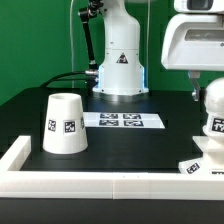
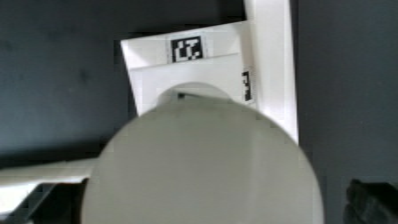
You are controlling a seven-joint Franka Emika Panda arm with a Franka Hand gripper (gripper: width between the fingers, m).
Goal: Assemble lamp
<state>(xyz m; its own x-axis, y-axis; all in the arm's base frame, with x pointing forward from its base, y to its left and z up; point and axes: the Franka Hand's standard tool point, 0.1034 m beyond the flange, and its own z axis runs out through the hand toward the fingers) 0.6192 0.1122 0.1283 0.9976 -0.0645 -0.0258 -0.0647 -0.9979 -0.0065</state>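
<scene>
White plastic rail [image 1: 100, 183] right at the front, along the edge of the black bench [image 1: 30, 105]. Just behind it, near the corner on the exterior view's right, the low base [image 1: 195, 165], flat on the bench, black-and-white tags on its sloped faces. In the wrist view, snug against the rail [image 2: 267, 60] along one side.

Above and a bit behind the base, the round bulb [image 1: 213, 110], partly cut off by the picture's edge, a tag on its side. Hard to tell whether touching the base or not. Big and blurry in the wrist view [image 2: 196, 160], hiding part of the base [image 2: 178, 60].

Around the bulb, the tool [image 2: 205, 205], spread nearly as wide as can be. Dark fingers [image 2: 45, 205] on both sides of the bulb, a thin gap at each side, so no squeeze on it.

Well apart, on the exterior view's left, the shade [image 1: 65, 125]: wide end down on the bench, narrow end up, three tags on its side.

Farther back, in the middle, the marker board [image 1: 122, 121], flat on the bench.

Farthest of all, the tall white pedestal [image 1: 120, 60] with a triangle mark, black cables beside it.
</scene>
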